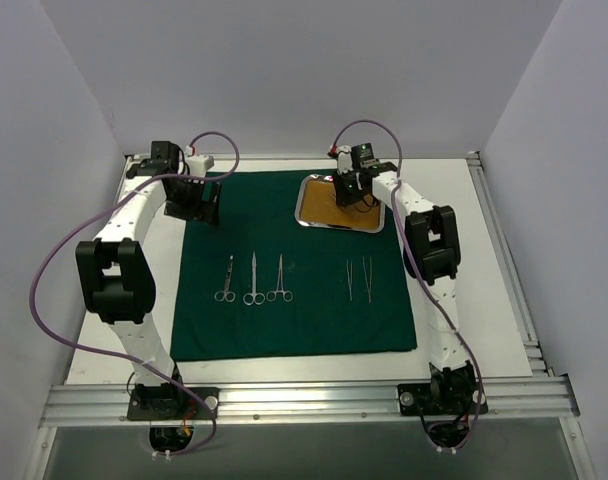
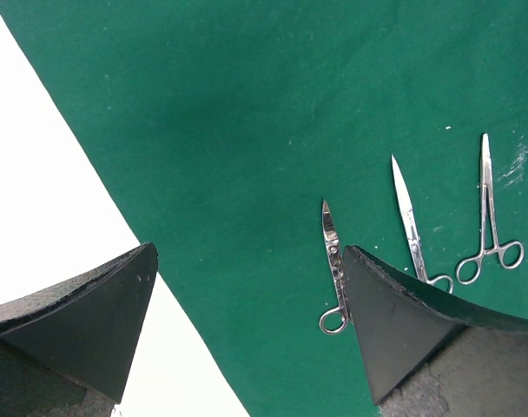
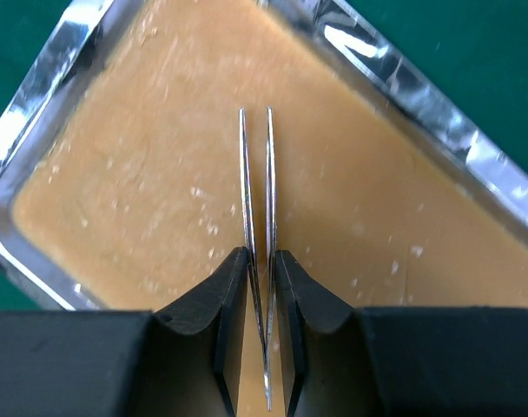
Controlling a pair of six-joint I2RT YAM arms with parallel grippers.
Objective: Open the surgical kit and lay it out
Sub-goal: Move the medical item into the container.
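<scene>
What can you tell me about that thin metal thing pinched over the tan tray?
It is a pair of slim, shiny silver tweezers: two thin arms, joined at the near end, tips slightly apart pointing away. The right end effector pinches them between black fingers, over the tan liner of the steel tray. Whether they touch the liner is unclear.

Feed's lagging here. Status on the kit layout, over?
Left fingers open over drape edge. Right fingers shut on tweezers above tray. Five tools lie on drape. Nothing in the way.
</scene>
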